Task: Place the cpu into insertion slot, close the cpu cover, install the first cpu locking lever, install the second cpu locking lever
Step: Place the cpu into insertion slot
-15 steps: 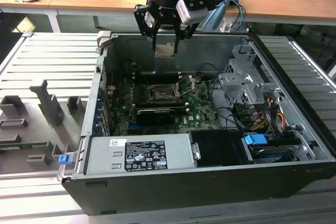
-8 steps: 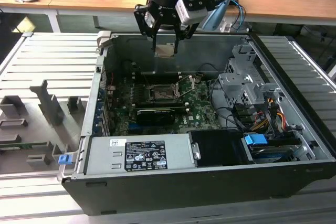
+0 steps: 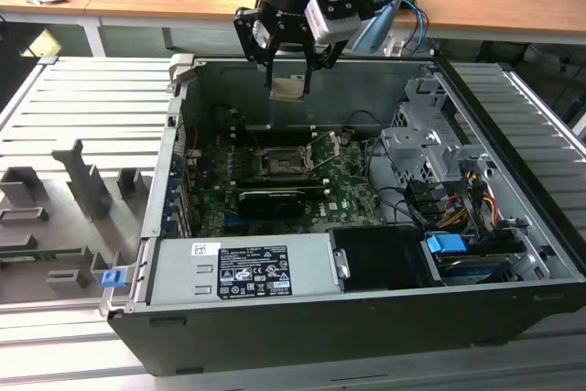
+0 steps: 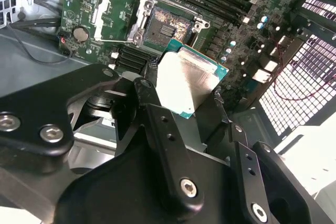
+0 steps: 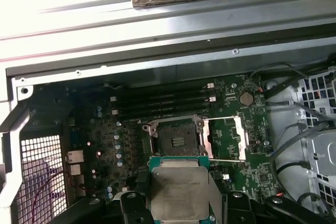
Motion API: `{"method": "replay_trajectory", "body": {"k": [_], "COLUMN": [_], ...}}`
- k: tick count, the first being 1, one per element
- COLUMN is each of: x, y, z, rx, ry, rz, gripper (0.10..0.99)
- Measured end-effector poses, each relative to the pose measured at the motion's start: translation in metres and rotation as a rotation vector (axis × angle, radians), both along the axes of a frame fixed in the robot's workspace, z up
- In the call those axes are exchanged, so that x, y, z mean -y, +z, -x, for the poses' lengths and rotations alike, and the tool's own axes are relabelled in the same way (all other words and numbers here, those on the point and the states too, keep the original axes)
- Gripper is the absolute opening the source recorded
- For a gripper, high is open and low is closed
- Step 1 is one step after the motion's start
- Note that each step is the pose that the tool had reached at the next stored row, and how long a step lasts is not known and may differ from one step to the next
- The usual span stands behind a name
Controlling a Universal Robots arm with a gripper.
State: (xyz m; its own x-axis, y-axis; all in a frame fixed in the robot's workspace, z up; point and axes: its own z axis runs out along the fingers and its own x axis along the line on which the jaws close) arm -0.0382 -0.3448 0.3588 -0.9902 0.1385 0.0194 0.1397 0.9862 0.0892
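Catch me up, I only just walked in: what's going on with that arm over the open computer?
The arm's gripper is holding the cpu by its edges, up over the open computer case and its green circuit board. On the board, the insertion slot is empty and the cpu cover is swung open beside it. The chip has not been seated yet.
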Motion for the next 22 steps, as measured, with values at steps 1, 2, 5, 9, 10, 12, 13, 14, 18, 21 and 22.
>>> {"method": "replay_trajectory", "body": {"k": [1,2,5,9,10,12,13,14,18,21,22], "x": [0.0,0.0,0.0,0.0,0.0,0.0,0.0,0.0,0.0,0.0,0.0], "y": [0.0,-0.0001,-0.0002,-0.0003,-0.0004,-0.0005,-0.0006,-0.0006,-0.0008,-0.0012,-0.0013], "z": [0.0,0.0,0.0,0.0,0.0,0.0,0.0,0.0,0.0,0.0,0.0], "rx": [0.0,0.0,0.0,0.0,0.0,0.0,0.0,0.0,0.0,0.0001,0.0001], "ry": [-0.002,-0.005,-0.01,-0.019,-0.023,-0.031,-0.035,-0.036,-0.048,-0.065,-0.072], "rz": [0.0,0.0,0.0,0.0,0.0,0.0,0.0,0.0,0.0,0.0,0.001], "gripper": [0.533,0.533,0.533,0.533,0.533,0.533,0.533,0.533,0.533,0.533,0.533]}}
